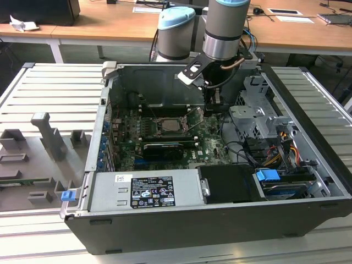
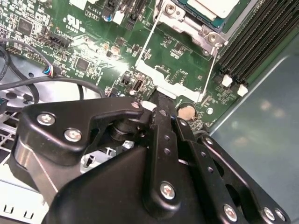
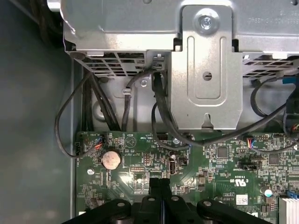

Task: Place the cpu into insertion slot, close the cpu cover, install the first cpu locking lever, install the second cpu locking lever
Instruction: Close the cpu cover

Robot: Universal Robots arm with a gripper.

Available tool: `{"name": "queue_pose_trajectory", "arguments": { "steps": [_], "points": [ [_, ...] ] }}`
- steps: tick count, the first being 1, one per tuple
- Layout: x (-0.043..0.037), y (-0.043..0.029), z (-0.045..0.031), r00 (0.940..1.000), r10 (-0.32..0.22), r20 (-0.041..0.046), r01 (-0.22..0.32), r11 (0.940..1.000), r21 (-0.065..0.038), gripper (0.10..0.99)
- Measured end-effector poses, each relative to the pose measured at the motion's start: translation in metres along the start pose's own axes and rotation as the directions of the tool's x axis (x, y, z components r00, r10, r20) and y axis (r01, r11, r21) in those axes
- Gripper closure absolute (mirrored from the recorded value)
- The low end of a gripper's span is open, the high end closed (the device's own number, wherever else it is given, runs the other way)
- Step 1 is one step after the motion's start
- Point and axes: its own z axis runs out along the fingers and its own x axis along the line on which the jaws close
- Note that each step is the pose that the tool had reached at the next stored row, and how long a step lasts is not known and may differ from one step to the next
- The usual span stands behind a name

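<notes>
Cpu (image 2: 212, 5) seated in insertion slot (image 2: 180, 16), so first step looks done; cpu cover (image 2: 163, 80) apparently swung open, lying over green board (image 2: 93, 56), not yet closed; both locking steps judged outstanding; gripper (image 2: 160, 100) fingers pressed together, empty, tip at cover's free edge.

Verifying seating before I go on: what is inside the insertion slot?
The cpu lies in the slot, its pale top showing within the silvery metal rim. The contacts beneath it are covered.

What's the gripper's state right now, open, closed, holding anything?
Gripper: shut, nothing visibly held.
</notes>
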Motion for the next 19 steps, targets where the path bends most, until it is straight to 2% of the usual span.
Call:
{"name": "queue_pose_trajectory", "arguments": {
  "steps": [7, 19],
  "points": [
    [-0.0001, -0.0033, -0.0001, 1.0, 0.0, -0.0005, 0.0, 1.0, 0.0, 0.98],
    [0.0, -0.0189, -0.0005, 1.0, 0.0, -0.0025, 0.0, 1.0, 0.0, 0.98]
  ]
}}
